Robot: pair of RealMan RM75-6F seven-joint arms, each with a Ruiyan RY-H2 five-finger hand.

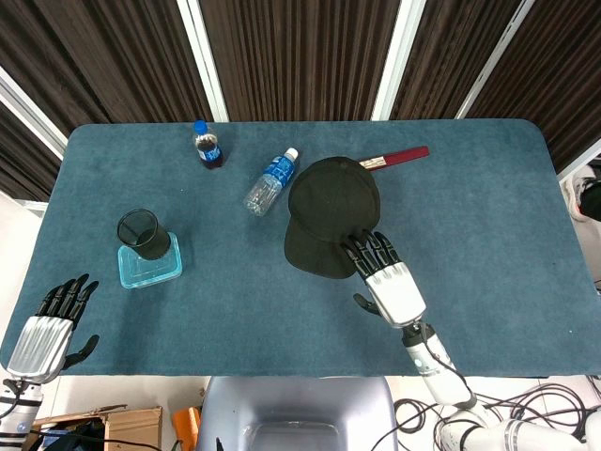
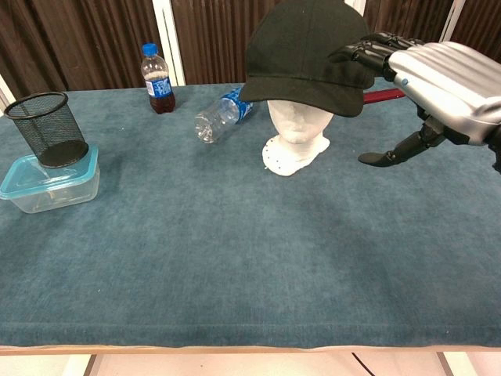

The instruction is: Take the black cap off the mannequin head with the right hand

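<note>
The black cap (image 1: 331, 202) (image 2: 305, 47) sits on the white mannequin head (image 2: 295, 129) near the table's middle, brim pointing toward me and slightly to the left. My right hand (image 1: 385, 277) (image 2: 438, 78) is at the brim. Its fingers (image 2: 368, 52) lie over the brim's top edge, while the thumb (image 2: 387, 158) hangs well below and apart from the brim, so nothing is pinched. In the head view the mannequin head is hidden under the cap. My left hand (image 1: 52, 324) hovers over the table's near left corner, fingers spread, holding nothing.
A dark cola bottle (image 1: 208, 146) (image 2: 159, 80) stands at the back. A water bottle (image 1: 270, 181) (image 2: 221, 115) lies beside the cap. A black mesh cup (image 1: 143, 233) (image 2: 45, 129) stands on a clear container (image 1: 150, 268) (image 2: 51, 188) at left. A red flat object (image 1: 394, 157) lies behind the cap.
</note>
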